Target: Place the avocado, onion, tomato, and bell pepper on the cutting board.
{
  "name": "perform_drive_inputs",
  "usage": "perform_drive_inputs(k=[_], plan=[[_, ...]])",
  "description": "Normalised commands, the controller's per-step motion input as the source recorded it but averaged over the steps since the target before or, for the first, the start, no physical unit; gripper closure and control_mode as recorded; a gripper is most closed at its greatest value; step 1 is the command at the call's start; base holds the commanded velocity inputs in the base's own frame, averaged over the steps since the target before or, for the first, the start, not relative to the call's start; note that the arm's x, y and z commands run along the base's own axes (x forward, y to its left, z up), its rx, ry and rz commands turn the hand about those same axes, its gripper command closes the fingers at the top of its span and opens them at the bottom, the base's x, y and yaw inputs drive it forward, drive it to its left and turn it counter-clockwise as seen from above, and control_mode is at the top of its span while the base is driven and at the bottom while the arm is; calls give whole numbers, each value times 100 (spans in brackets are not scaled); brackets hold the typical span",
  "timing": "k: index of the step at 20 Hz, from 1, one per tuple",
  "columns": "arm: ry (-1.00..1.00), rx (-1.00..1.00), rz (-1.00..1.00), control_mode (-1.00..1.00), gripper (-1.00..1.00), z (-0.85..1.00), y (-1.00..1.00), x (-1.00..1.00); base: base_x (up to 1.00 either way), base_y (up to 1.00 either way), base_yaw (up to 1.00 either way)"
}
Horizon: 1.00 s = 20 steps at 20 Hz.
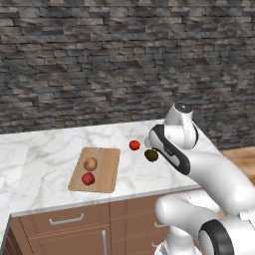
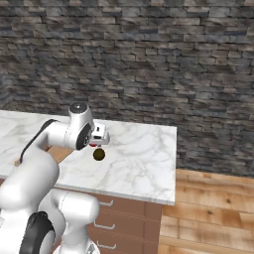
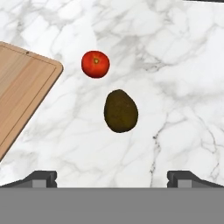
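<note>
The avocado (image 3: 120, 111) lies on the marble counter (image 3: 183, 87) straight ahead of the gripper (image 3: 112, 178), centred between its two fingertips (image 3: 41, 178), which stand fully apart and hold nothing. Just beyond the avocado and slightly to one side sits the tomato (image 3: 95, 64). Farther off to that same side lies the cutting board (image 1: 107, 174), carrying the onion (image 1: 90, 164) and the bell pepper (image 1: 88, 179) close together.
</note>
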Motion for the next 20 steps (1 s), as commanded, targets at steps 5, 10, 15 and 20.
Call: perform_drive_inputs(k=[5,10,15,20], plan=[[0,0,0,-100,-100,-18,0,18,0,0,0],[0,0,0,-100,-100,-24,0,19,0,0,0],[0,0,0,-100,-100,-25,0,17,0,0,0],[0,0,0,-100,-100,-22,0,17,0,0,0]])
